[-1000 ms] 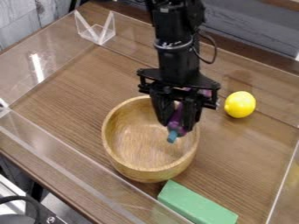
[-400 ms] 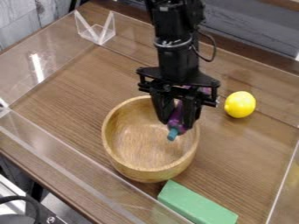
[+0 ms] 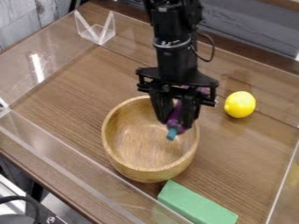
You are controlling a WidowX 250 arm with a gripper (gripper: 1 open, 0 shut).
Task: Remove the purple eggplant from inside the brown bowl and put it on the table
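In the camera view, the black robot gripper [image 3: 176,109] reaches down over the far side of the round light-brown wooden bowl [image 3: 149,144], its fingers clamped on the small glossy purple toy eggplant [image 3: 176,118], whose blue-green tip points down over the bowl's opening. The bowl rests on the dark brown wood-grain table [image 3: 73,101], with the round yellow lemon [image 3: 239,104] near it on the right side of the picture and the green rectangular block [image 3: 195,204] just beside its near side.
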